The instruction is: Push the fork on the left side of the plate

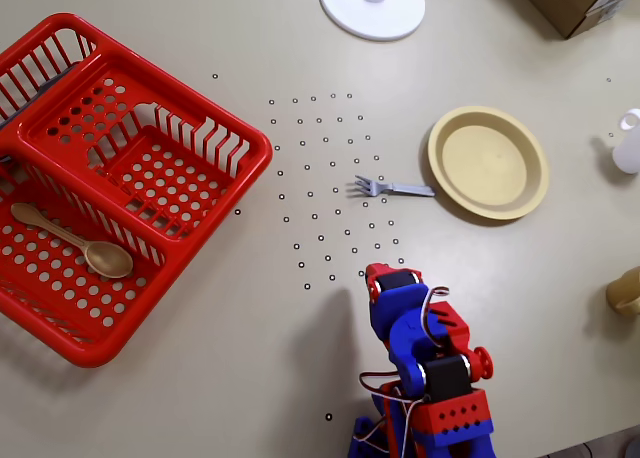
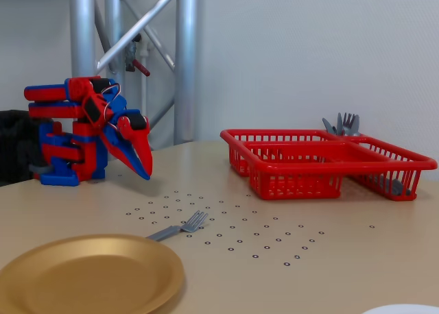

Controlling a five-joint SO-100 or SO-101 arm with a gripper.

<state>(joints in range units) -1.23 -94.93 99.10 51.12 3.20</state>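
Lying flat mid-frame in the overhead view, slim silver-grey fork [image 1: 393, 187], handle tip just beside round pale-yellow plate [image 1: 488, 162] at right. Hanging above the table at left of the fixed view, red-and-blue gripper [image 2: 144, 173], fingers pressed together, holding nothing, well apart from fork.

Top-down camera plus low tabletop camera

fork [image 1: 392, 187]: 2 | plate [image 1: 488, 162]: 1 | basket [image 1: 110, 178]: 1 | wooden spoon [image 1: 72, 241]: 1
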